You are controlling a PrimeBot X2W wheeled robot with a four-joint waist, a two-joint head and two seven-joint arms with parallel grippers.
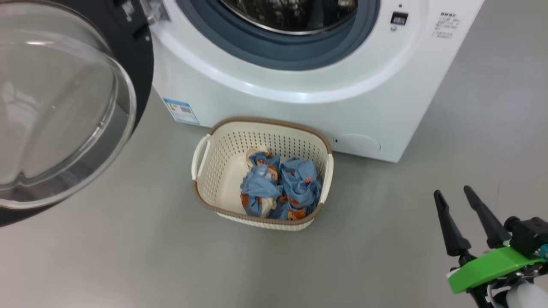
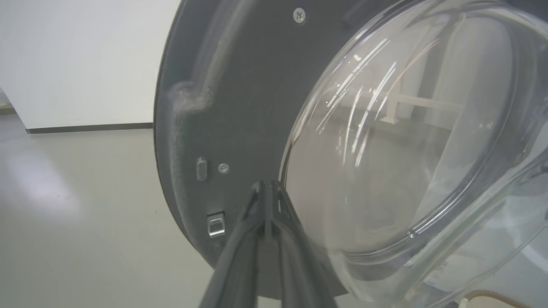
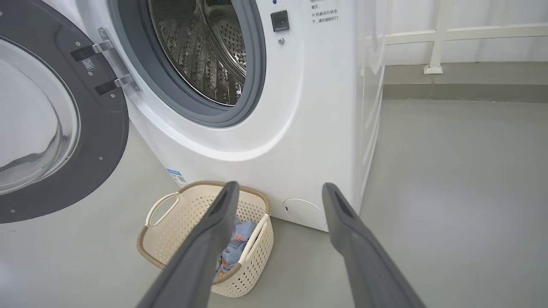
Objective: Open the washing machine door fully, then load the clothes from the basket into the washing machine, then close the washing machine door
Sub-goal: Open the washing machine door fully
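Note:
The white washing machine [image 1: 295, 107] stands at the top of the head view with its steel drum [image 3: 201, 51] exposed. Its black door [image 1: 137, 55] is swung wide open to the left, the clear glass bowl [image 1: 55, 107] bulging toward me. On the floor in front sits the cream basket [image 1: 216, 164] holding the light blue clothes [image 1: 280, 186]. My right gripper [image 1: 454, 194] hovers open at the lower right, well clear of the basket. My left gripper [image 2: 266, 185] is shut, its tips at the door's dark inner face [image 2: 231, 94] beside the glass.
Grey floor [image 1: 128, 256] lies left, right and in front of the basket. A blue label [image 1: 181, 111] marks the machine's lower left front. A white wall with a dark skirting [image 2: 85, 127] lies beyond the door, and a white railing [image 3: 436, 34] stands right of the machine.

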